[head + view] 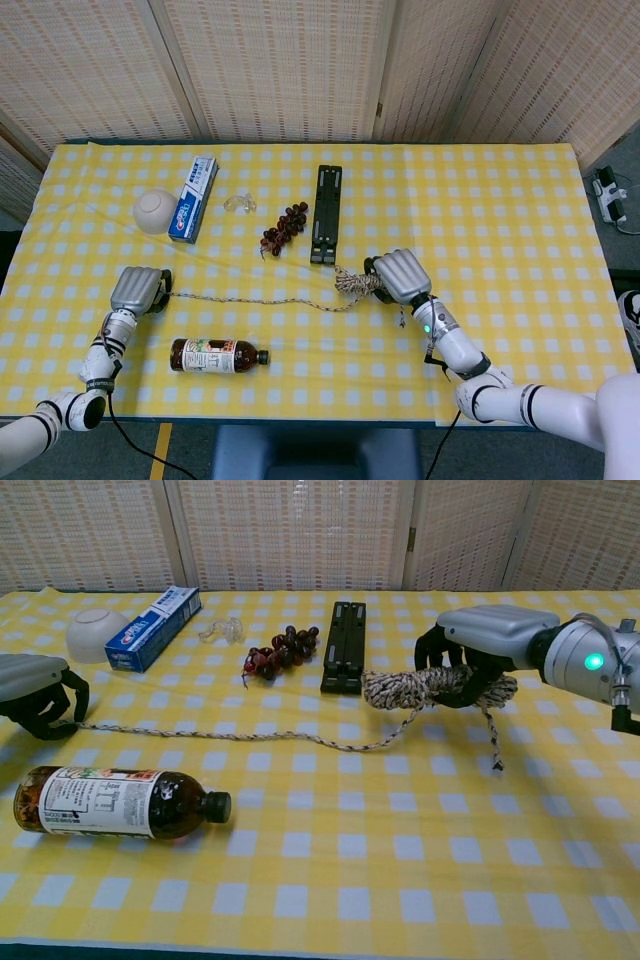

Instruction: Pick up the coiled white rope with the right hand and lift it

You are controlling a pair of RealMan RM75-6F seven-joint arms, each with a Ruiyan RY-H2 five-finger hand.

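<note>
My right hand (480, 652) (400, 275) grips the coiled white rope (405, 688) (352, 283) just above the yellow checked cloth, its fingers wrapped around the bundle. A short tail hangs down from the hand to the cloth (492, 742). One long strand (230, 734) (250, 299) runs left across the table to my left hand (32, 685) (137, 289). That hand's fingers curl around the strand's far end.
A brown bottle (115, 801) lies on its side near the front left. Behind the rope are a black stand (345, 645), a bunch of grapes (278, 651), a toothpaste box (155, 627), a clear plastic piece (221, 630) and a white bowl (94, 630).
</note>
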